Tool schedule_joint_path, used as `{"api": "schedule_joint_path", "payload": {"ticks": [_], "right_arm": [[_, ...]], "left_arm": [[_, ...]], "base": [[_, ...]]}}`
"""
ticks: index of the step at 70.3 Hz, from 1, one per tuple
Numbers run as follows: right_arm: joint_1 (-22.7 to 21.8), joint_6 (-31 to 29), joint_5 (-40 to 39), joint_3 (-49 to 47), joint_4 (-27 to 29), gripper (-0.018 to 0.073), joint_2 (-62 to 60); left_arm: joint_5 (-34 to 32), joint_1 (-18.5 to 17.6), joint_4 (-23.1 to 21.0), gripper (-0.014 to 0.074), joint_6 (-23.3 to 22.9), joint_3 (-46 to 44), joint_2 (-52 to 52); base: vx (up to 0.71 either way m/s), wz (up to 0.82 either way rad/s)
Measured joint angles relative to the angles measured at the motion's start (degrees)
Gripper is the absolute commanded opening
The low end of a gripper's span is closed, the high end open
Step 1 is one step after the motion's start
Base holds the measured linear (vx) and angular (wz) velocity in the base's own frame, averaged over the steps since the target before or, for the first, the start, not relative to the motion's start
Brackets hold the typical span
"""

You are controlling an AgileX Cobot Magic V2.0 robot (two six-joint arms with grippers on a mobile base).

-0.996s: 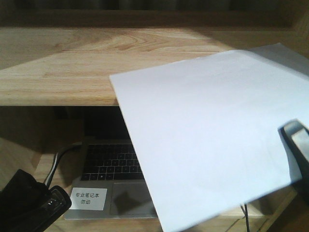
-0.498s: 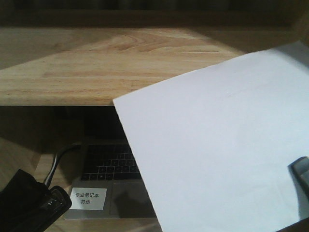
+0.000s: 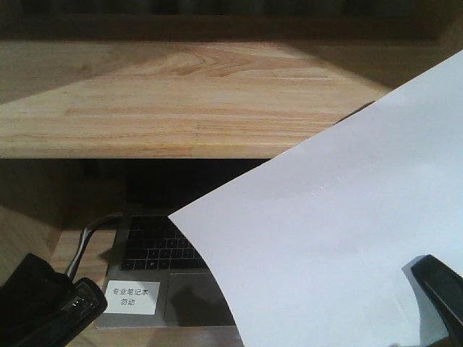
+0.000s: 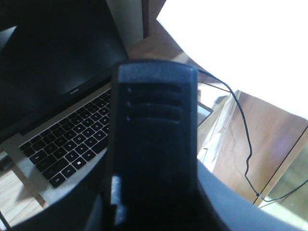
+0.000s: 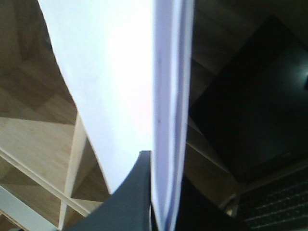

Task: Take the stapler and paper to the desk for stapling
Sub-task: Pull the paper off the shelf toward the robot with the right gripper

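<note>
The paper is a white sheet held tilted in the air over the laptop, its upper edge reaching over the desk, a wide light-wood top. My right gripper is shut on the sheet's lower right corner. In the right wrist view the paper runs edge-on between the two fingers of the right gripper. At the lower left my left gripper is shut on the black stapler, which fills the middle of the left wrist view between the fingers.
An open laptop with a white label sits on the lower level under the desk edge, and a grey cable runs to its left. A thin black cable hangs at the right. Wooden shelf boards show behind the paper.
The paper has swung down and to the right, uncovering more of the desk. The right gripper sits lower at the frame's corner. The left gripper has not moved.
</note>
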Motion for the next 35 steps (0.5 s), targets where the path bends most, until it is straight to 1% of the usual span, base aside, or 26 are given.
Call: {"api": "schedule_joint_path", "payload": {"ticks": [9,35], "right_arm": [[0.0,0.0,-1.6,0.0,0.0,-0.0006,0.0],[0.0,-0.1,-1.9,0.0,0.0,-0.0006,0.0]], "left_arm": [[0.0,0.0,0.0,-0.0006,0.0,0.0,0.0],[0.0,0.0,0.0,-0.0006,0.0,0.0,0.0]], "base": [[0.0,0.0],[0.0,0.0]]}}
